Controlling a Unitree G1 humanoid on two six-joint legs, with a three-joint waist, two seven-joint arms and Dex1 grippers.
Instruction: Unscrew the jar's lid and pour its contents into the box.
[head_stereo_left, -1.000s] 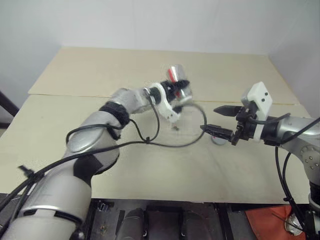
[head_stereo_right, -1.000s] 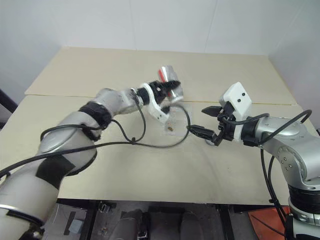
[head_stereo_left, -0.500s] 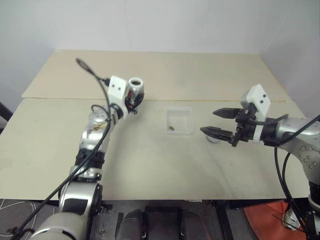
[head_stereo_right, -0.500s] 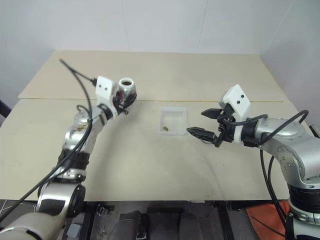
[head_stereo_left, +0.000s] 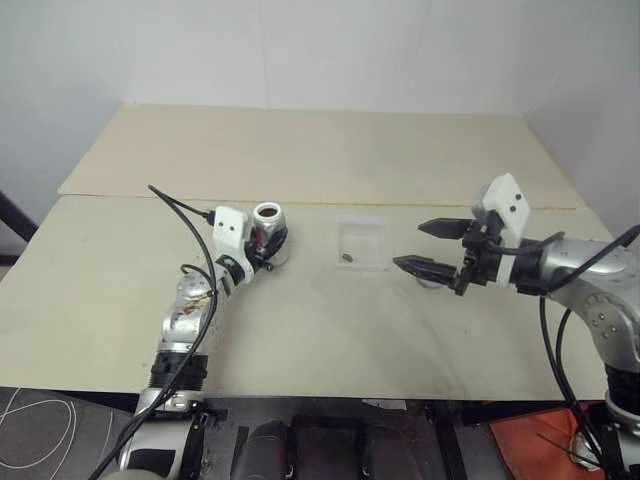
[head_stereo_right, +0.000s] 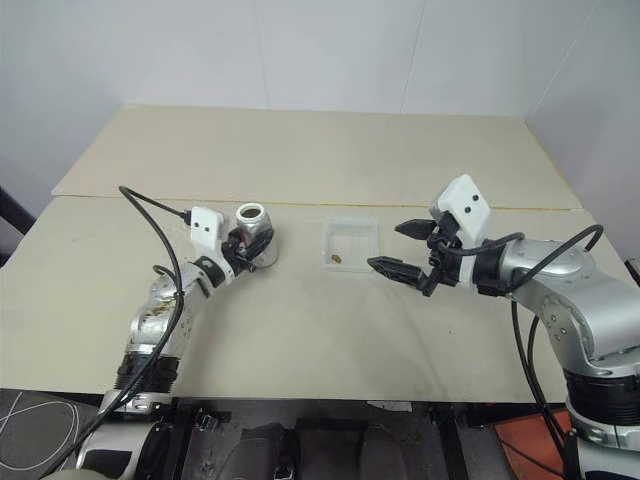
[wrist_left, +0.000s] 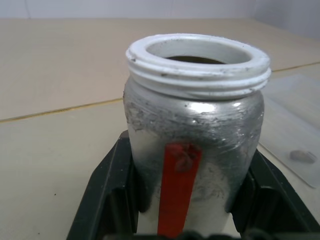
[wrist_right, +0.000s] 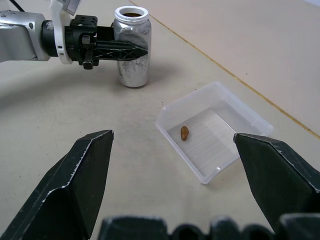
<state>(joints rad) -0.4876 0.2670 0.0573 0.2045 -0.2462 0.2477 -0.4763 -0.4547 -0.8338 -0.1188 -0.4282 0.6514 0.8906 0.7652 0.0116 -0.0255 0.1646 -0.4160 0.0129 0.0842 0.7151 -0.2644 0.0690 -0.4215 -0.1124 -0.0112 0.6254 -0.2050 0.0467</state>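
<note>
Jar (head_stereo_left: 267, 232) upright on the pale counter (head_stereo_left: 300, 330), mouth open, white threaded rim up, red stripe down its silver side. Pinched around the body by the left fingers (wrist_left: 107, 195), black pads pressed to either side of it; left gripper (head_stereo_right: 252, 244) low over the counter, the jar's base apparently resting on the surface, as seen from the right wrist.

Box (head_stereo_left: 363, 243) just to the right of the jar, apart from it, flat on the counter near the seam between the two boards. One small brown bit (wrist_right: 184, 132) lying inside on the clear floor of the box, toward the side nearer the robot. Same bit seen blurred past the jar in the left wrist view (wrist_left: 301, 155).

Right gripper (head_stereo_left: 428, 247) held above the counter to the right of the box, pointing toward it, fingers (wrist_right: 82, 175) spread wide with nothing between them. Box and bit framed in the gap between those two fingers in the right wrist view, only the bit well clear of both.

Lid (head_stereo_left: 432, 281) a small grey round shape on the counter below the right gripper, mostly hidden by the lower finger; cannot tell more of it.
</note>
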